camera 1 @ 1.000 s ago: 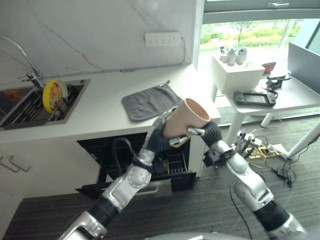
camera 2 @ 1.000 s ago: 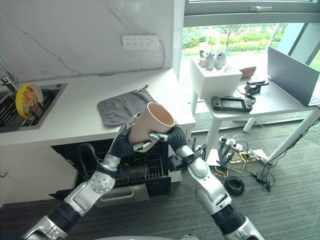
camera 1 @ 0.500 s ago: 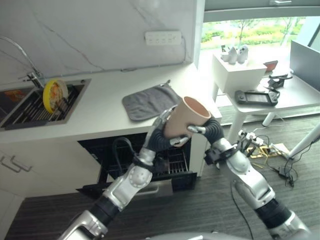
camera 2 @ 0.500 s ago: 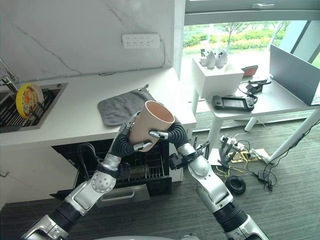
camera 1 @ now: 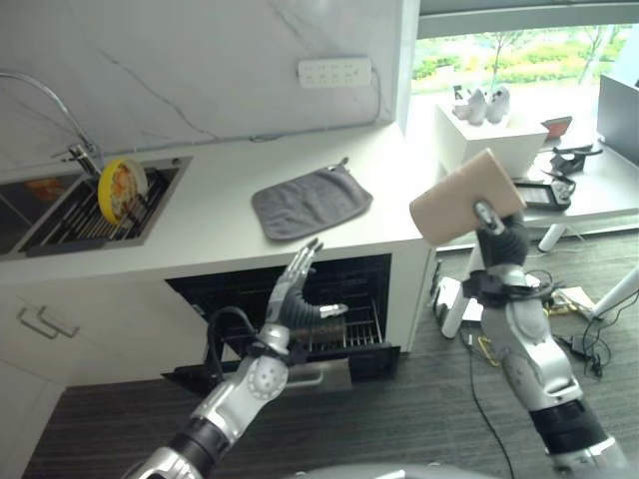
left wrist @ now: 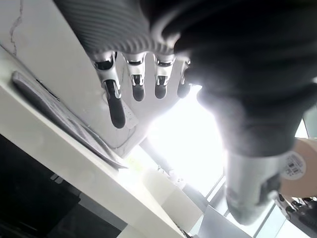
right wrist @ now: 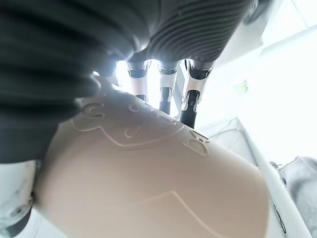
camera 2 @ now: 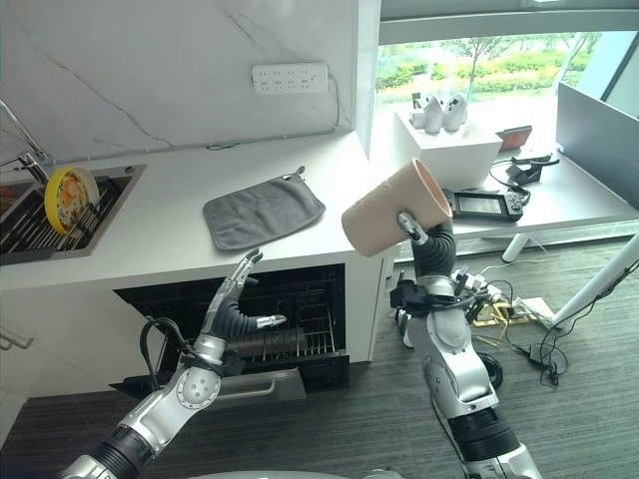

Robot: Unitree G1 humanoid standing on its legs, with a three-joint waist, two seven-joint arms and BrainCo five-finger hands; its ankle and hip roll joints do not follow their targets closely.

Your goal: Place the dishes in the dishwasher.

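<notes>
A tan cup [camera 1: 461, 198] is held up in the air, tipped on its side, to the right of the counter's end. My right hand [camera 1: 499, 238] is shut on it, with the thumb across its wall; the right wrist view shows the cup [right wrist: 148, 183] against the palm and the fingers [right wrist: 166, 96] behind it. My left hand [camera 1: 298, 301] is open with straight fingers, low in front of the open dishwasher [camera 1: 365, 325], whose dark wire rack is pulled out. A yellow plate [camera 1: 121, 187] stands on edge in the sink rack [camera 1: 70, 220].
A grey cloth [camera 1: 310, 200] lies on the white counter [camera 1: 200, 235] above the dishwasher. To the right stands a white side table [camera 1: 589, 195] with a white box [camera 1: 489, 135] and a handheld console [camera 2: 481, 204]. Cables lie on the dark floor under it.
My left hand has let go of the cup and dropped in front of the dishwasher, fingers now straight. The right hand alone has carried the cup up and to the right.
</notes>
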